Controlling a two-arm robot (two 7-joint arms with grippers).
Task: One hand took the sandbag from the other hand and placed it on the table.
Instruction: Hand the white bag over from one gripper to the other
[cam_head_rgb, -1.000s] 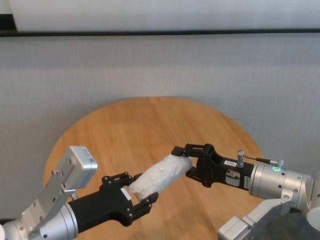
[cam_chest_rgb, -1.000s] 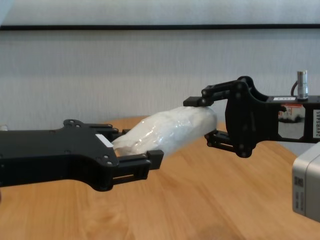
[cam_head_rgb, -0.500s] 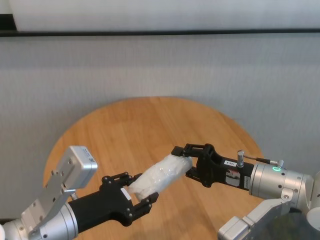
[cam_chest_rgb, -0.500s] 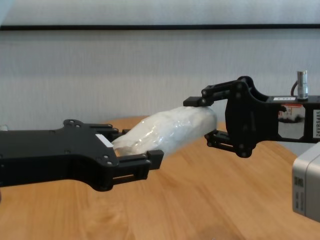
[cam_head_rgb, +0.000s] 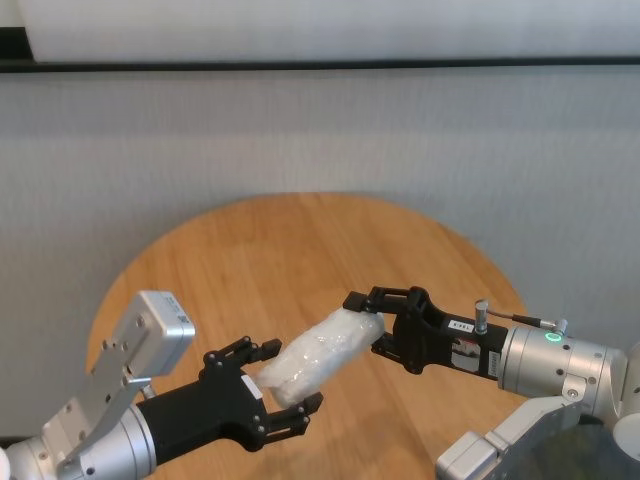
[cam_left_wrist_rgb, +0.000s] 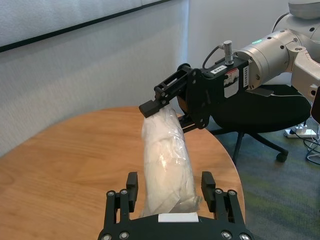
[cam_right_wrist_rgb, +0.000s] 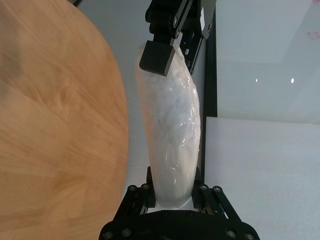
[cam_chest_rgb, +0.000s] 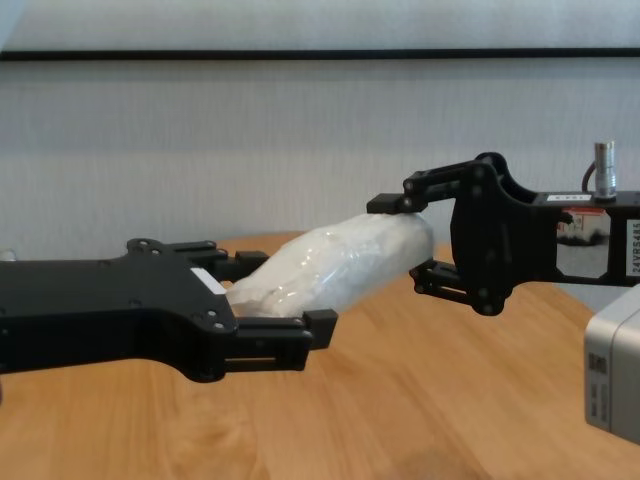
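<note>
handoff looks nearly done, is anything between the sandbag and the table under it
Nothing visible: the table is bare wood below the sandbag. Right gripper clamps its far end; left gripper fingers flank the near end.

One sandbag (cam_head_rgb: 318, 353), one table (cam_head_rgb: 290, 260), one left hand (cam_head_rgb: 268, 390), one right hand (cam_head_rgb: 362, 322).

Above the table (cam_head_rgb: 250, 260), the sandbag (cam_head_rgb: 315, 352) hangs slantwise in the air. The right gripper (cam_head_rgb: 375, 322) pinches the sandbag's far end. The left gripper (cam_head_rgb: 275, 385) sits at the sandbag's near end, fingers spread to either side of it with small gaps showing.
</note>
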